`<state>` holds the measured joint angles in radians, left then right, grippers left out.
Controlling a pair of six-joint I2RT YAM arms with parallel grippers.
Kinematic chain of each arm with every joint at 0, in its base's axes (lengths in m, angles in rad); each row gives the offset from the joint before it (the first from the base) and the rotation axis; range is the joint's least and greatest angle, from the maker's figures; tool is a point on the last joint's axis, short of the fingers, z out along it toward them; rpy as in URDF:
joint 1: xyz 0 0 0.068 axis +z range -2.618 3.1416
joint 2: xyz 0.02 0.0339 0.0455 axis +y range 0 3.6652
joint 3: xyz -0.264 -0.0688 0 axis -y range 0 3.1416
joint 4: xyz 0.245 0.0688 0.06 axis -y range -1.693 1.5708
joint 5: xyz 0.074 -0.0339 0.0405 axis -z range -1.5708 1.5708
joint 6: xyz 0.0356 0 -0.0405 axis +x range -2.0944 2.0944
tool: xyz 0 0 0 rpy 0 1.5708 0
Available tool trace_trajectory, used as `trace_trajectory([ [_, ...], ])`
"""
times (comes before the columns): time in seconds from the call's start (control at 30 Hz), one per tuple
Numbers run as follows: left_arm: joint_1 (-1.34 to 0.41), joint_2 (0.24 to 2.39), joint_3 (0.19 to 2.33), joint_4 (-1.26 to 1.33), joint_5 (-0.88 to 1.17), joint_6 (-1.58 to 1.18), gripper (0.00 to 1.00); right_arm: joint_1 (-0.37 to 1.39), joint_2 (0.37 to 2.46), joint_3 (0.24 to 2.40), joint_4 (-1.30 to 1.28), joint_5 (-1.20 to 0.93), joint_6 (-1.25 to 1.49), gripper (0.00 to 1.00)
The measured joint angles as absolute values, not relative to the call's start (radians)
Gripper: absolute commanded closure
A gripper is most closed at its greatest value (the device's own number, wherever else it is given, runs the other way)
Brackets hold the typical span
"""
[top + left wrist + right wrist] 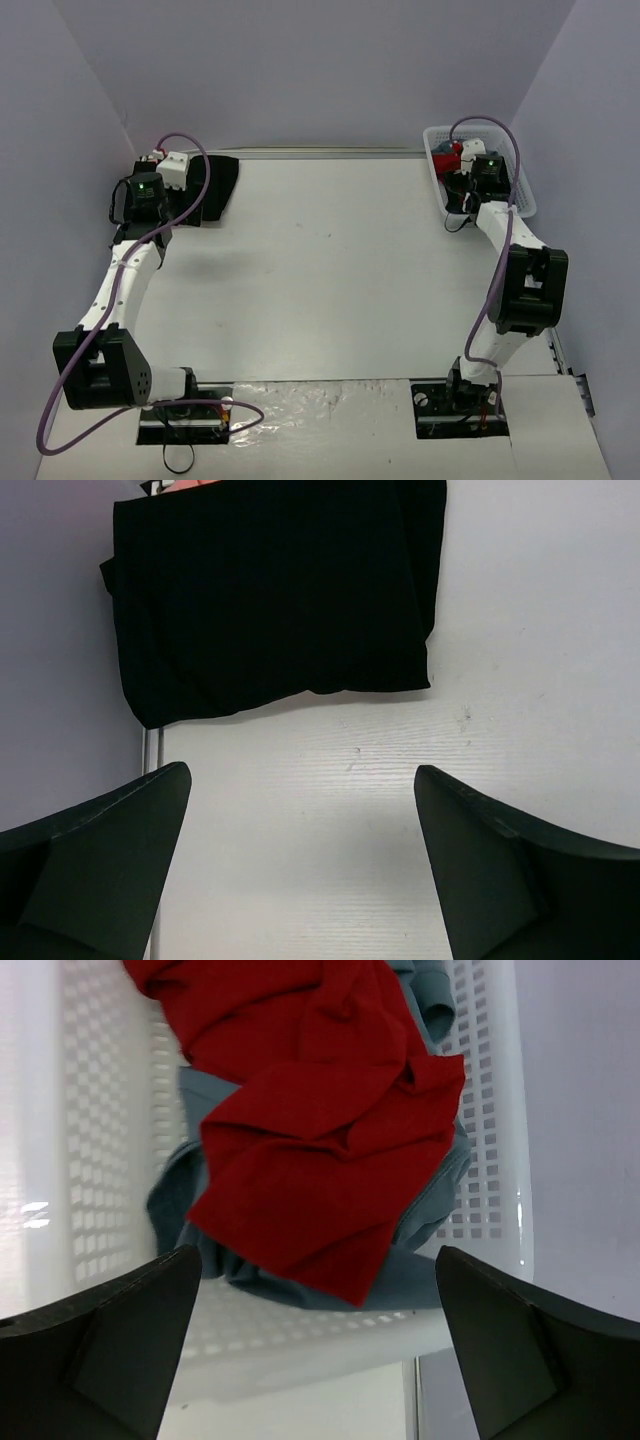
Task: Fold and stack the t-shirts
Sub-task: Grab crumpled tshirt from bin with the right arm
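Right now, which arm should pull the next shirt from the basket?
Right. The right gripper, open, hangs over the dark red shirt in the white basket; the left gripper sits open over the black shirt across the table.

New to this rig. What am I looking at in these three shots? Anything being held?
Two robot arms bolted to a white table. The overhead picture looks down from behind them: left arm, right arm. The other two come from wrist cameras; the dark wedges at bottom are that hand's fingers. The left hand hovers open near a black t-shirt lying flat. The right hand is open over a white basket holding a crumpled dark red t-shirt on blue-grey cloth. Nothing is held.
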<state>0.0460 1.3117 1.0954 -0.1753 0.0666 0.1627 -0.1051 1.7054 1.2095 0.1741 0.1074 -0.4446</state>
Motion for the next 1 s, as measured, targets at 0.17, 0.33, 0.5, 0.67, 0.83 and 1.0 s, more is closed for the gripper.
trace_trajectory([
  [0.17, 0.046, 1.313, 1.069, -0.178, 0.061, 0.159, 0.06, -0.146, 1.834, 1.321, 0.173, 0.139, -0.439, 0.00],
  [0.33, 0.045, 1.321, 1.067, -0.176, 0.065, 0.160, 0.06, -0.165, 1.923, 1.427, 0.155, 0.152, -0.428, 0.03],
  [0.5, 0.043, 1.354, 1.067, -0.176, 0.086, 0.157, 0.06, -0.171, 1.980, 1.477, 0.124, 0.136, -0.414, 0.05],
  [0.67, 0.039, 1.386, 1.067, -0.181, 0.102, 0.156, 0.06, -0.171, 1.995, 1.480, 0.084, 0.068, -0.396, 0.07],
  [0.83, 0.039, 1.390, 1.067, -0.183, 0.108, 0.156, 0.06, -0.171, 1.995, 1.499, 0.060, 0.005, -0.378, 0.08],
  [1.0, 0.039, 1.390, 1.067, -0.183, 0.116, 0.156, 0.06, -0.171, 2.029, 1.555, 0.036, -0.044, -0.364, 0.32],
])
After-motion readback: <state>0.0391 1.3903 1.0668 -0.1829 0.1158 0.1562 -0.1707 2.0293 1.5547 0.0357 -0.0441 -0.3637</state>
